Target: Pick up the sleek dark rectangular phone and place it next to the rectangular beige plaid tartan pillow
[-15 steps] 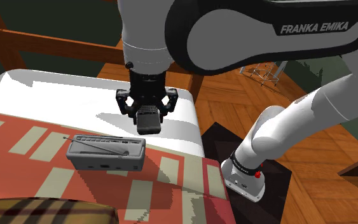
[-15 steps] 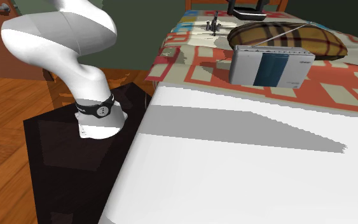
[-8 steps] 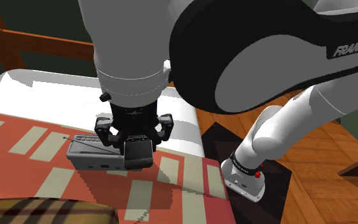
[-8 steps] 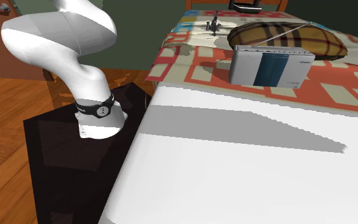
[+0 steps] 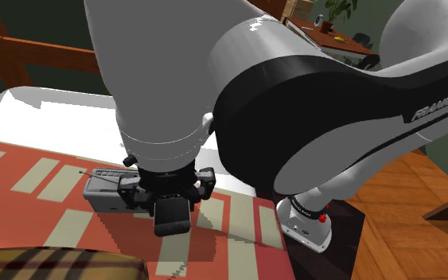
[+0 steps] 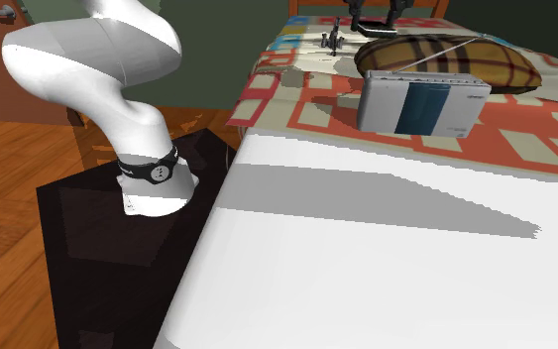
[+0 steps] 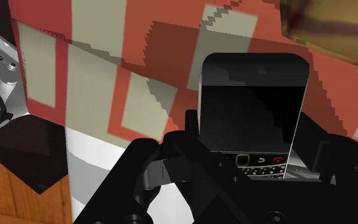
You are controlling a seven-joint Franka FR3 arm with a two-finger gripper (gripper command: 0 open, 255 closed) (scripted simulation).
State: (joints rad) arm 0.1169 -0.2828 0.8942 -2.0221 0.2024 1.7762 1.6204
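Observation:
My gripper is shut on a dark rectangular phone, which hangs well above the red and beige patterned blanket, just in front of a grey radio. In the wrist view the phone, with its glossy black screen and small keypad, is clasped between the two black fingers of the gripper. The beige plaid pillow lies at the shoulder view's lower left, a short way from the phone. From the second exterior view, the pillow lies behind the radio.
The bed has a plain white sheet beyond the blanket. The arm's base stands on a dark stand by the bed's edge, over a wooden floor. A small dark object sits on the blanket near the pillow.
The arm has lowered and swung towards the shoulder view's lower left, carrying the phone from over the white sheet to over the patterned blanket in front of the radio.

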